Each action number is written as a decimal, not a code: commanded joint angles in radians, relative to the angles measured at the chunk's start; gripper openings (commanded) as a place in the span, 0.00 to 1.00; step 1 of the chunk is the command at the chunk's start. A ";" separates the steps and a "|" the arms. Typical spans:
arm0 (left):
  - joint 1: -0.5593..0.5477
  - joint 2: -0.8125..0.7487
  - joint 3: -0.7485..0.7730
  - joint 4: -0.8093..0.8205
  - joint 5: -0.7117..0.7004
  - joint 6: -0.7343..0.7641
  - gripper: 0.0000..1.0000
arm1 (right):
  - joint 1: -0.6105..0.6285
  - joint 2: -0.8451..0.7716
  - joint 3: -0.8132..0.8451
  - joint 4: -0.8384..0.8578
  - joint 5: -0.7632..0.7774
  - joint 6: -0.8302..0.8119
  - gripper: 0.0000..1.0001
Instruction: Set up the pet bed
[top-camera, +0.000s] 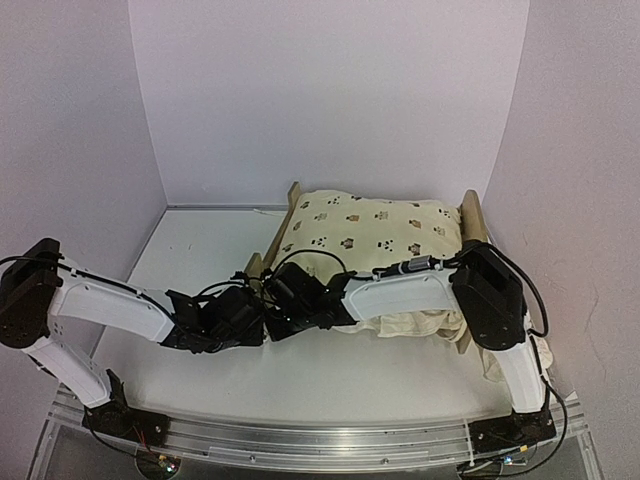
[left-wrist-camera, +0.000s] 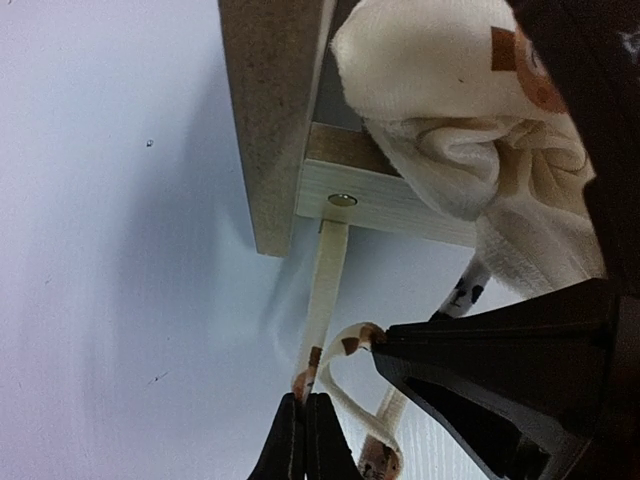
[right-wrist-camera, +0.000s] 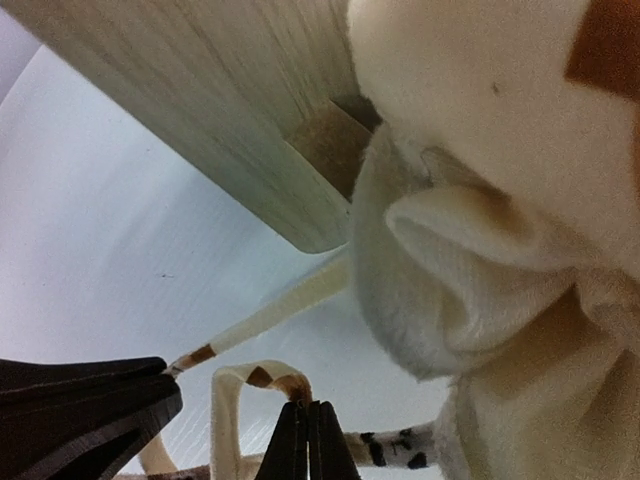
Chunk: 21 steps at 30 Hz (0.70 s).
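Observation:
The pet bed (top-camera: 472, 218) stands at the back middle with the cream animal-print cushion (top-camera: 370, 225) lying on it. Both grippers meet at its front left corner. In the left wrist view my left gripper (left-wrist-camera: 305, 402) is shut on the end of a cream tie (left-wrist-camera: 330, 265) that runs taut to the underside of the wooden frame (left-wrist-camera: 275, 120). In the right wrist view my right gripper (right-wrist-camera: 308, 408) is shut on a second tie (right-wrist-camera: 255, 375), which curls into a loop. The cushion's ruffle (right-wrist-camera: 470, 250) bulges over the frame corner (right-wrist-camera: 200, 100).
White walls close in the table on the left, back and right. The right arm (top-camera: 420, 290) lies across the front of the bed. Part of the cushion hangs over the bed's near right side (top-camera: 425, 325). The right gripper's black body (left-wrist-camera: 500, 380) fills the lower right of the left wrist view.

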 joint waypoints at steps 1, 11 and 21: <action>-0.005 -0.047 -0.003 0.037 0.005 0.030 0.00 | -0.009 0.031 0.047 0.015 -0.034 -0.013 0.00; -0.005 -0.054 -0.025 0.111 0.044 0.065 0.00 | -0.009 0.047 0.023 0.092 -0.131 0.008 0.00; -0.003 -0.086 -0.109 0.221 0.092 0.062 0.05 | -0.017 0.035 -0.074 0.285 -0.238 0.011 0.00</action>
